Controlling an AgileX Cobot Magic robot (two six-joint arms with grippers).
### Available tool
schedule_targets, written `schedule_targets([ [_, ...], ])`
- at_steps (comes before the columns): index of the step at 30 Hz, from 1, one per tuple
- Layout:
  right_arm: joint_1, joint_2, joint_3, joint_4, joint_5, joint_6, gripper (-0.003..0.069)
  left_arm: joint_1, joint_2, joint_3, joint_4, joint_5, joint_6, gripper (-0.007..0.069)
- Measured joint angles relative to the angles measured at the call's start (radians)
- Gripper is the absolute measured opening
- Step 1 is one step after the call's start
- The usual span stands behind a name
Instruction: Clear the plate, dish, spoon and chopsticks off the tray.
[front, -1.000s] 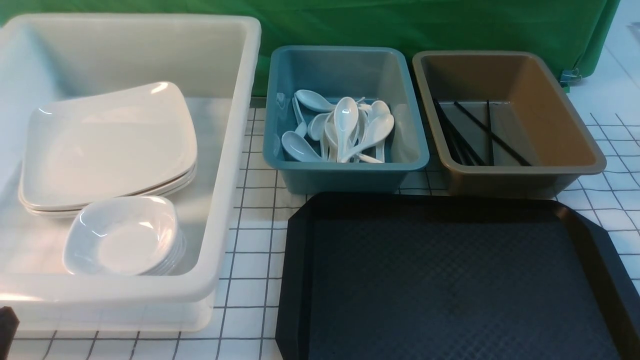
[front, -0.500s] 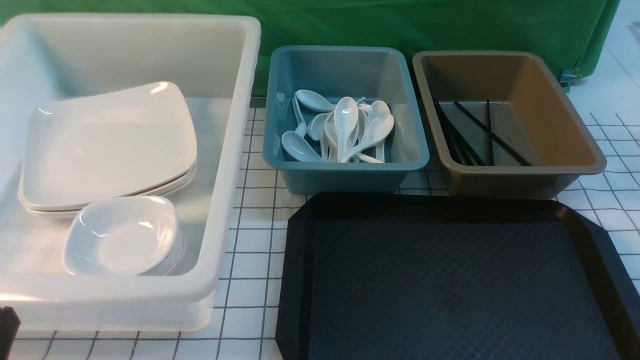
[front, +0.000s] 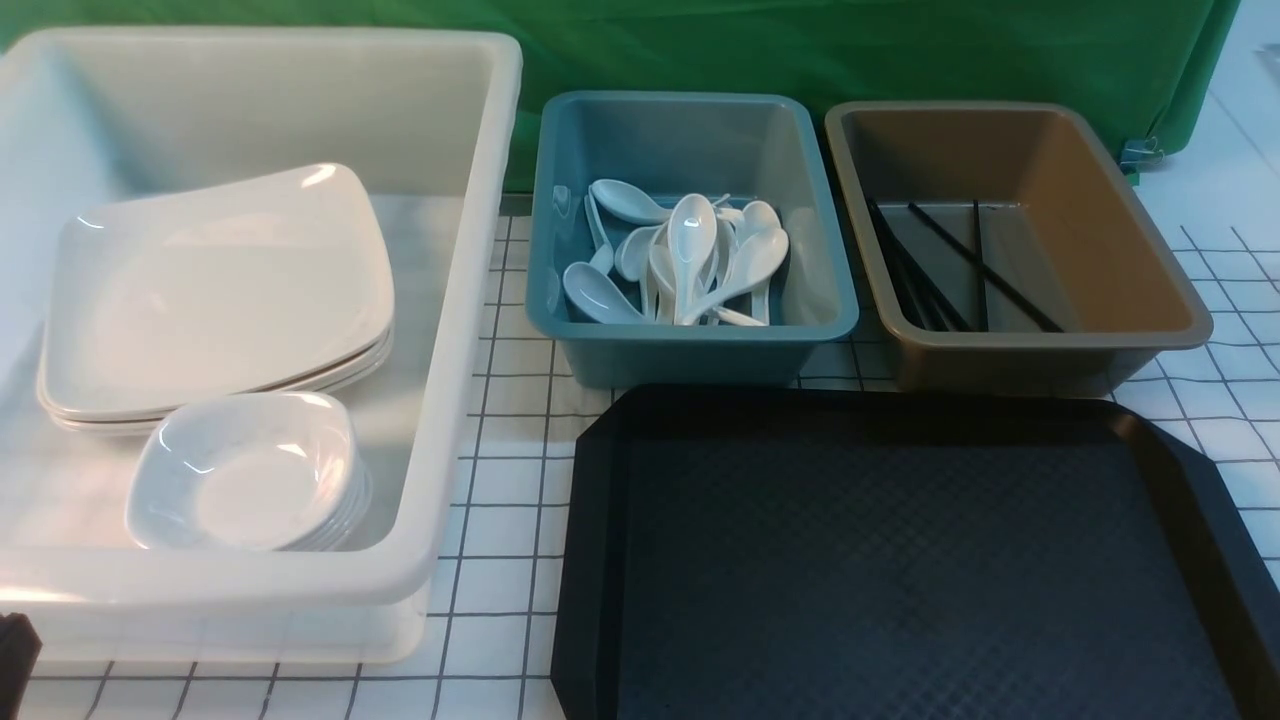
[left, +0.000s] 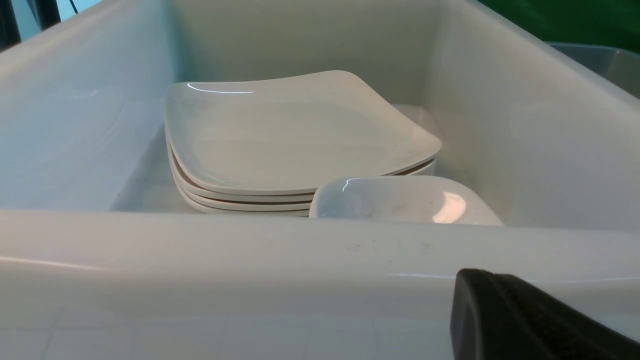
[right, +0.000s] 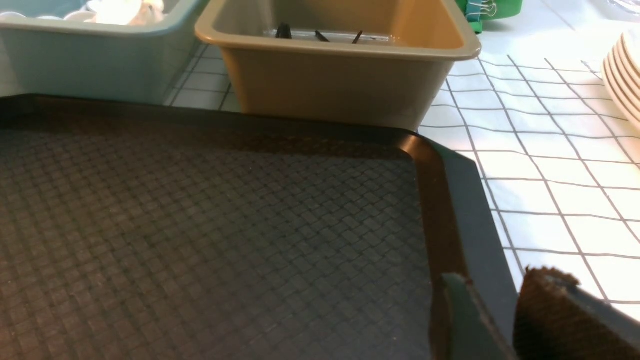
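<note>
The black tray (front: 900, 560) lies at the front right with nothing on its textured surface (right: 200, 225). The plate (front: 215, 290) tops a stack in the white tub (left: 295, 135). In front of that stack sit nested small dishes (front: 245, 470) (left: 405, 200). Several white spoons (front: 690, 255) lie in the blue tub. The black chopsticks (front: 950, 265) (right: 320, 35) lie in the brown tub. My left gripper (left: 480, 300) is shut and empty just outside the white tub's near wall, and it shows at the bottom left corner (front: 15, 650). My right gripper (right: 497, 280) stands open over the tray's right rim, holding nothing.
The white tub (front: 470, 300) fills the left side. The blue tub (front: 690, 350) and brown tub (front: 1040, 350) stand behind the tray, against a green cloth (front: 800, 40). Another stack of white plates (right: 625, 75) sits on the checked tablecloth to the right.
</note>
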Motion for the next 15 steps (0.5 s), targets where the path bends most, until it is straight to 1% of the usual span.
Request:
schedule_targets([
  [15, 0.000, 0.000, 0.000, 0.000, 0.000, 0.000, 0.0242, 0.000, 0.000, 0.000, 0.000, 0.000, 0.000, 0.0018],
])
